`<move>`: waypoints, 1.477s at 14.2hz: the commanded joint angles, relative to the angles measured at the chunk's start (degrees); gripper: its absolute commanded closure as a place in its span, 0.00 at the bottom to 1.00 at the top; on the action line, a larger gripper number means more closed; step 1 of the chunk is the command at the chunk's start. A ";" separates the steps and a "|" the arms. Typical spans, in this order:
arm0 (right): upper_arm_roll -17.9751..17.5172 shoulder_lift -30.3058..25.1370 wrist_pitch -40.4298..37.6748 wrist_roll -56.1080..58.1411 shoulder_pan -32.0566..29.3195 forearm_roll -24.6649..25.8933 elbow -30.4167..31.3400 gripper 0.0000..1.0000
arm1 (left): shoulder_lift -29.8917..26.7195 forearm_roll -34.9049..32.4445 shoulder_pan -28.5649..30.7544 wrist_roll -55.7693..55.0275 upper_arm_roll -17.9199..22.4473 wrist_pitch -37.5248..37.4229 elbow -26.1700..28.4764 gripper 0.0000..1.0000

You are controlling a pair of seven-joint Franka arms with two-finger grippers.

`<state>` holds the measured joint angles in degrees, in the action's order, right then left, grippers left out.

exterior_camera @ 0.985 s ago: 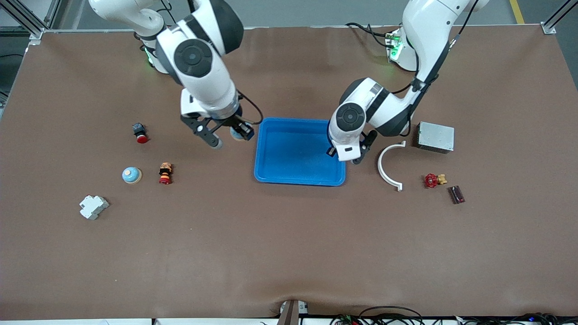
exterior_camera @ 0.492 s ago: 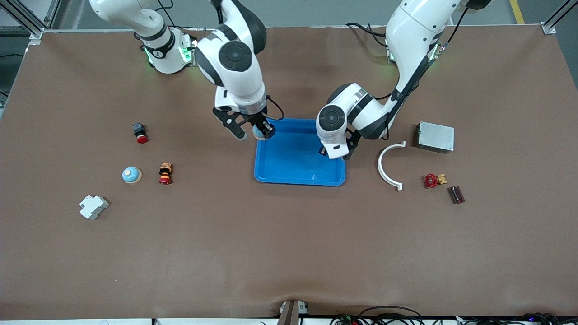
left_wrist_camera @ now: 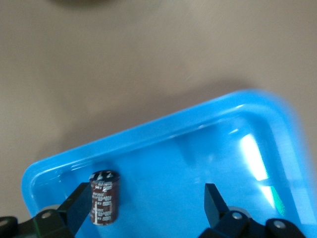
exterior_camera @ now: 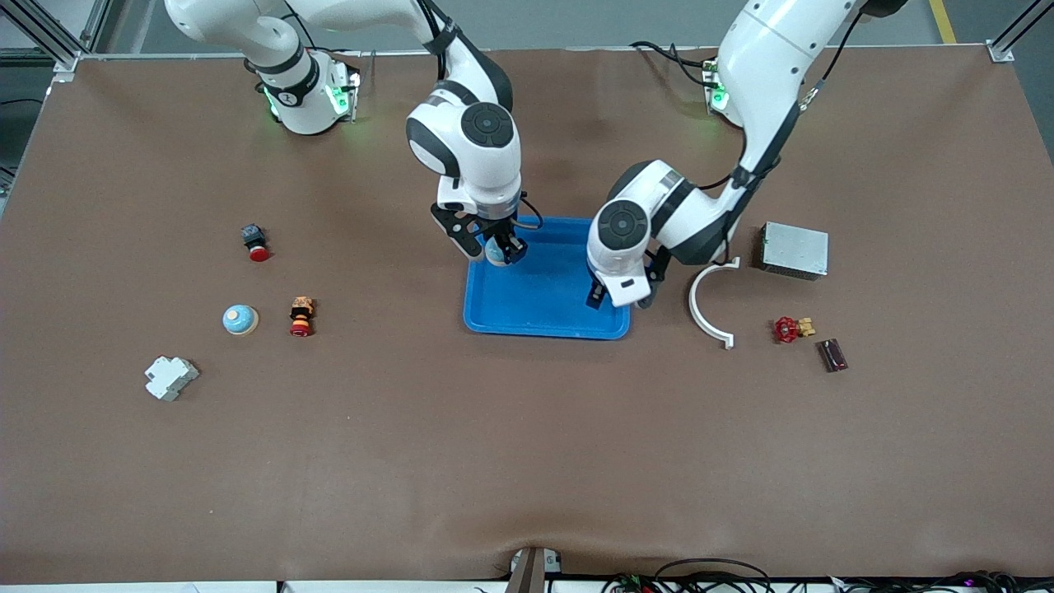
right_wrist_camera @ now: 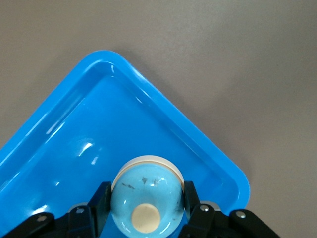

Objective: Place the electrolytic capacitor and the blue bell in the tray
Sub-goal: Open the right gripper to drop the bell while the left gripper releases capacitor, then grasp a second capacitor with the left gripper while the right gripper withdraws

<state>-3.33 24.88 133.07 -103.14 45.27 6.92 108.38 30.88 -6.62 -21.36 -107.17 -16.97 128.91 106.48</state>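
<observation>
The bright-blue tray (exterior_camera: 543,298) lies mid-table. My right gripper (exterior_camera: 496,249) is shut on a light-blue bell (exterior_camera: 496,254) with a cream button and holds it low over the tray's corner toward the right arm's end. In the right wrist view the bell (right_wrist_camera: 146,198) sits between the fingers of that gripper (right_wrist_camera: 146,186), above the tray (right_wrist_camera: 163,119). My left gripper (exterior_camera: 617,298) is over the tray's corner toward the left arm's end. In the left wrist view this gripper (left_wrist_camera: 147,187) is open, and a brown electrolytic capacitor (left_wrist_camera: 104,203) stands in the tray (left_wrist_camera: 148,131) beside one finger (left_wrist_camera: 74,210).
A second light-blue bell (exterior_camera: 240,319), a red-and-yellow figure (exterior_camera: 301,317), a red push-button (exterior_camera: 255,243) and a white block (exterior_camera: 170,377) lie toward the right arm's end. A white curved piece (exterior_camera: 728,339), a grey metal box (exterior_camera: 794,249), a red valve (exterior_camera: 790,329) and a second brown electrolytic capacitor lie toward the left arm's end.
My right gripper has carried the bell from beside the tray to over the tray's corner. My left gripper has shifted a little nearer to the front camera over the tray.
</observation>
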 commanded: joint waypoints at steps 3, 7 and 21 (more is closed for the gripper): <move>0.69 3.06 1.22 -2.68 1.23 1.96 -0.80 1.00 | -7.32 -0.94 10.26 13.00 -0.17 -3.92 -0.40 0.00; 0.78 4.73 4.65 -4.70 1.32 1.96 -0.88 1.00 | -7.34 -0.94 22.04 30.40 -0.08 -5.69 -0.31 0.00; 0.69 9.39 7.82 -10.06 2.81 1.78 -2.82 1.00 | 1.02 -12.72 43.15 61.46 -0.17 11.70 5.84 0.04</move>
<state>-3.26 33.71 141.13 -110.64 46.96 7.52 106.82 32.07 -17.92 19.73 -47.53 -16.38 137.65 110.45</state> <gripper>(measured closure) 0.366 0.000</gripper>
